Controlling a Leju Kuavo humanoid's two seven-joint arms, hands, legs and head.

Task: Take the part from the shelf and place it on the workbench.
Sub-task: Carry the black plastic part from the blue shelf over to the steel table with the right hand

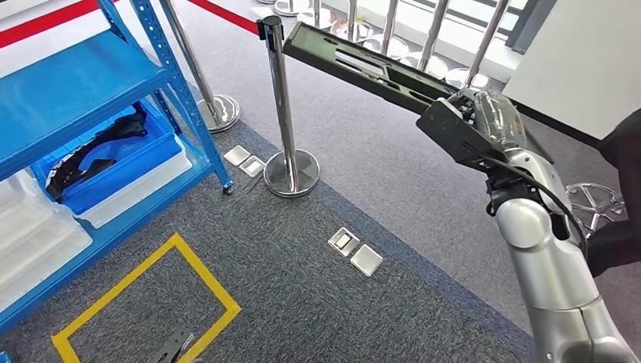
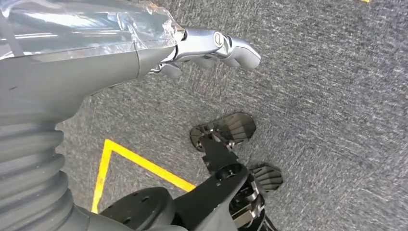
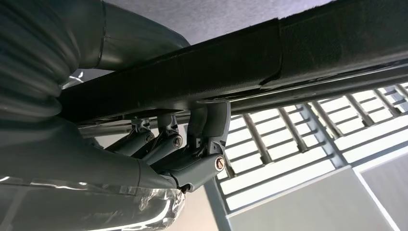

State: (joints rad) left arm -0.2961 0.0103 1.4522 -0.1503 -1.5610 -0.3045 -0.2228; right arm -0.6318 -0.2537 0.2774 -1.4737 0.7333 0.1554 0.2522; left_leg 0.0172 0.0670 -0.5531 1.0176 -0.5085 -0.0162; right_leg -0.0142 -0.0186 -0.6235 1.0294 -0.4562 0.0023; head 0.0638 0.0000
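Observation:
My right hand [image 1: 484, 128] holds a long black slotted part [image 1: 355, 64] raised in the air at the right of the head view, its free end reaching toward the chrome post. In the right wrist view the fingers [image 3: 202, 144] wrap under the black part [image 3: 269, 62]. On the blue shelf [image 1: 75, 83] at the left sits a blue bin [image 1: 121, 162] with another black part [image 1: 98, 147] lying in it. My left hand [image 2: 192, 48] hangs above the grey carpet, fingers apart, holding nothing.
A chrome stanchion [image 1: 283, 106] with a round base stands in the middle, another [image 1: 193, 68] behind the shelf. Metal floor plates [image 1: 355, 251] lie in the carpet. A yellow taped square [image 1: 151, 302] marks the floor. A row of chrome stanchions and a white wall [image 1: 582, 53] stand behind.

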